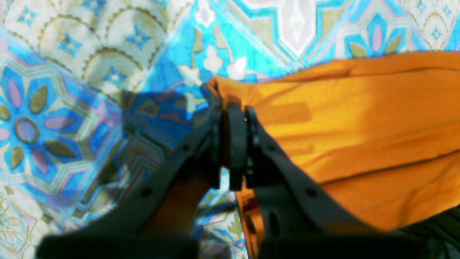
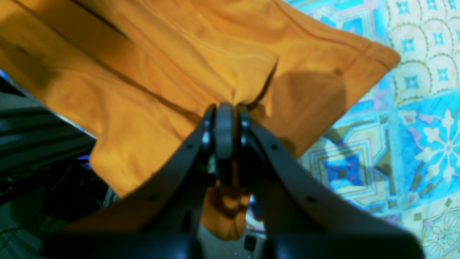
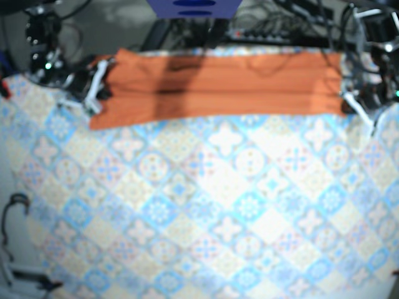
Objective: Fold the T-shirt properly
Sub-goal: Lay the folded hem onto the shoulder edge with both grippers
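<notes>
Left pincer point(image 1: 233, 109) is clenched on one end of the T-shirt point(image 1: 359, 136). Right pincer point(image 2: 224, 109) grasps the opposite end; the cloth spans between them.

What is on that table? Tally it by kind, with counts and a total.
Orange T-shirt: 1
Patterned tablecloth: 1
Grippers (left gripper, right gripper), each clamped on the T-shirt: 2
Total: 4

The T-shirt point(image 1: 359, 126) runs off the left wrist view's right edge.
</notes>
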Motion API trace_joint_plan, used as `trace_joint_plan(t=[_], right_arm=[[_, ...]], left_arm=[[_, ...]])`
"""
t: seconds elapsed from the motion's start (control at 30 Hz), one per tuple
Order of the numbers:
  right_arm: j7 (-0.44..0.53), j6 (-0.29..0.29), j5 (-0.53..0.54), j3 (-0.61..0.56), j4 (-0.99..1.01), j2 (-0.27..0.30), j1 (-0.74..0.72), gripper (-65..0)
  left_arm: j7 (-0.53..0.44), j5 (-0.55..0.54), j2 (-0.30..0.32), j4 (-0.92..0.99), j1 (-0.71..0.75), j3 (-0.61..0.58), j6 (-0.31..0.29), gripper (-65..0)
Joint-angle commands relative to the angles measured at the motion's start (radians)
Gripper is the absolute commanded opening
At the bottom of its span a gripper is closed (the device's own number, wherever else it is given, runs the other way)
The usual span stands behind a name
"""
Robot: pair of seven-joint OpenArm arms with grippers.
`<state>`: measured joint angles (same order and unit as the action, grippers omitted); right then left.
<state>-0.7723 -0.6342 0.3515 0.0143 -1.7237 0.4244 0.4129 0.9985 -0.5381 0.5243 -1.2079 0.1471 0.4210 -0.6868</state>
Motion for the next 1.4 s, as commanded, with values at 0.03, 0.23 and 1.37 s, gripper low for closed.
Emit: trace_joint_plan(t=[0.03, 0.23, 1.37], right_arm=[[0.01, -0.002, 0.01, 0.009, -0.035, 0.014, 0.005, -64.6], [-0.011, -0.002, 0.008, 0.013, -0.06, 0.014, 0.027, -64.6], [-0.003, 0.021, 0.008, 0.013, -0.078, -0.029, 0.082, -64.2]], left_arm=[[-0.014, -0.004, 0.026, -0.01, -0.008, -0.02, 0.0, -65.0], [-0.028, -0.004, 0.02, -0.01, -0.008, -0.032, 0.002, -65.0], [-0.03, -0.003, 0.012, -0.01, -0.008, -0.032, 0.002, -65.0]])
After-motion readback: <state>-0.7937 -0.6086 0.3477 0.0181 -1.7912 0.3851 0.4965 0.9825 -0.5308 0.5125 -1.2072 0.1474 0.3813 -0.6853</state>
